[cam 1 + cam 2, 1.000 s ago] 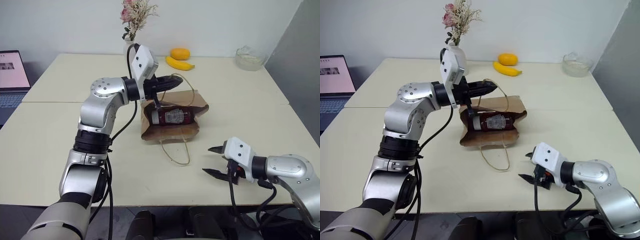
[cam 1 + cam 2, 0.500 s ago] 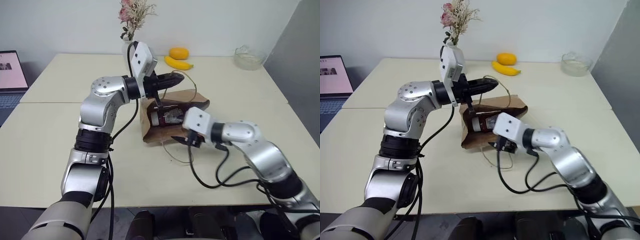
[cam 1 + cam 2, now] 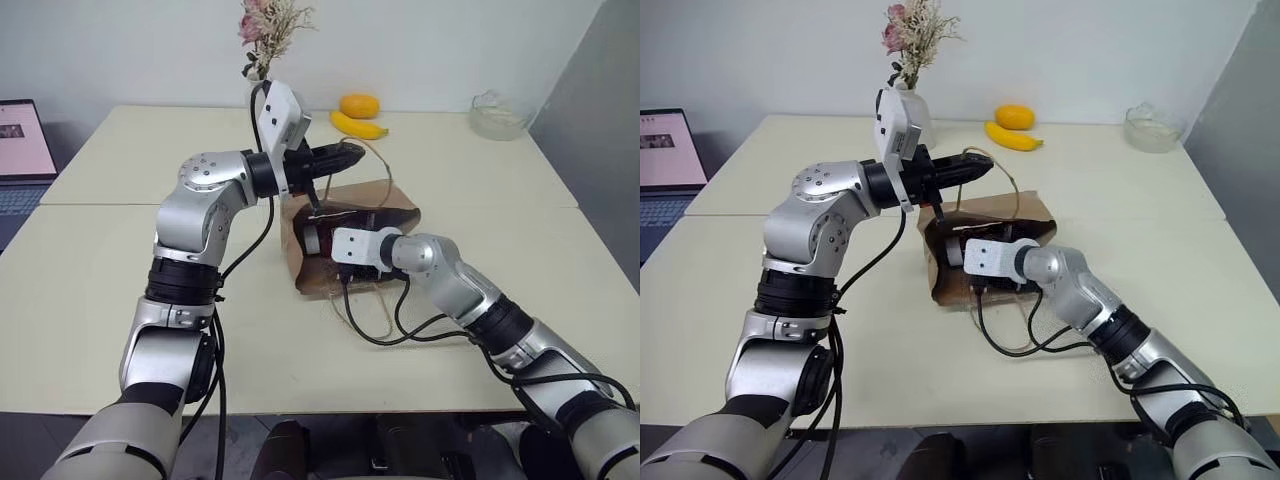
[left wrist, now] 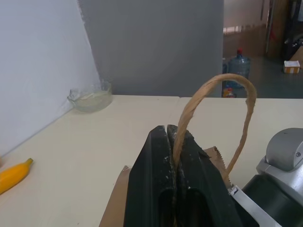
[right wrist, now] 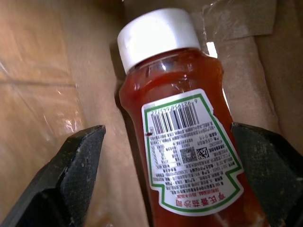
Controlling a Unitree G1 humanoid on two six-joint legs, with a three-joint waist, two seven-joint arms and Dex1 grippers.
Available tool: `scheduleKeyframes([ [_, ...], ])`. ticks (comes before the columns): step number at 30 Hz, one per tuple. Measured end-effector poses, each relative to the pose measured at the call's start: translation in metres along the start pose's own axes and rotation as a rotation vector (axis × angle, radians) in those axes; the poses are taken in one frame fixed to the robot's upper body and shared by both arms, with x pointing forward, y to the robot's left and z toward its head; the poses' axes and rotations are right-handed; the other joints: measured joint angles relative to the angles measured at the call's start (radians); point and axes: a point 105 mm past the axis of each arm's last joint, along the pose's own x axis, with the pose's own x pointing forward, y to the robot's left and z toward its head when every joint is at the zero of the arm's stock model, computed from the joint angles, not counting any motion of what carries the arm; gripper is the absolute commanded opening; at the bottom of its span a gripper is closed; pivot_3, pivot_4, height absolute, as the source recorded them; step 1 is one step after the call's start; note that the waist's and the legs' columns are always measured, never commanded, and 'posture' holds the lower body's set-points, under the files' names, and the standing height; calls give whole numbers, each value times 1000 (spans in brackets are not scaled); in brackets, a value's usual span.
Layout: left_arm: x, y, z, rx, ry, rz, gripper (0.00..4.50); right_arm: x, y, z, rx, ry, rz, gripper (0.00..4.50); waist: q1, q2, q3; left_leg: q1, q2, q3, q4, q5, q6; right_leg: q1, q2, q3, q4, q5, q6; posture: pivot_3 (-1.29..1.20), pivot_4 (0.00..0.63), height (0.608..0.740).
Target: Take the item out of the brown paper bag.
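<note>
My left end effector (image 4: pixel 173 142) is clamped tight on one twine handle (image 4: pixel 222 109) of the brown paper bag (image 3: pixel 345 245), holding it up above the bag's mouth; the handle loops up out from between the closed fingers. The bag stands upright on the desk (image 3: pixel 100 290), mouth open upward, w/ the other twine handle (image 3: pixel 362 315) trailing loose on the desk in front of it.

My right end effector (image 5: pixel 165 156) is inside the bag's mouth, fingers spread wide, one on each side of the item, gripping nothing yet. In the right wrist view there's a gap between the left finger (image 5: pixel 66 175) and the item.

The item is a ketchup bottle (image 5: pixel 184 137): red contents, white cap, white label w/ green border, barcode and QR code. It lies inside the bag, cap end pointing left, label side facing my wrist cam. Brown paper walls on both sides of it.

Elsewhere on the desk, well apart from the bag: a banana (image 3: pixel 358 127) and an orange fruit (image 3: pixel 359 106) touching or just beside each other at the far edge, a clear glass bowl (image 3: pixel 497 116) far right, a white vase w/ dried flowers (image 3: pixel 266 40) behind my left arm. Laptop (image 3: pixel 18 150) sits off the far left.
</note>
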Motion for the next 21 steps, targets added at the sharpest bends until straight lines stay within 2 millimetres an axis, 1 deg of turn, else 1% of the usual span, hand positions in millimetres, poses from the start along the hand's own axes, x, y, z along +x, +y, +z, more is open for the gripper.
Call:
scheduleKeyframes([
  [5, -1, 1, 0, -6, -2, 5, 0, 10, -5, -2, -123, 43, -8, 4430, -6, 0, 0, 0, 0, 0, 0, 0, 0, 0, 0, 0, 0, 0, 0, 0, 150, 740],
  [7, -1, 1, 1, -11, -7, 3, 0, 16, -6, -4, -147, 57, -9, 4430, -7, 0, 0, 0, 0, 0, 0, 0, 0, 0, 0, 0, 0, 0, 0, 0, 150, 740],
  [10, -2, 1, 1, -13, -10, 2, 0, 23, -8, -8, -168, 80, -6, 4430, -7, 0, 0, 0, 0, 0, 0, 0, 0, 0, 0, 0, 0, 0, 0, 0, 150, 740],
  [18, -2, 2, 1, -13, -9, 5, 0, 40, -16, -7, -207, 104, 34, 4430, -9, 0, 0, 3, 0, 0, 0, 0, 0, 1, 0, 1, 1, 0, 0, 0, 150, 740],
  [21, -2, 2, 1, -14, -9, 5, 0, 44, -16, -9, -205, 111, 63, 3888, -10, 0, 0, 5, 0, 1, 0, 0, 0, 3, 0, 1, 2, 0, -1, 0, 150, 740],
])
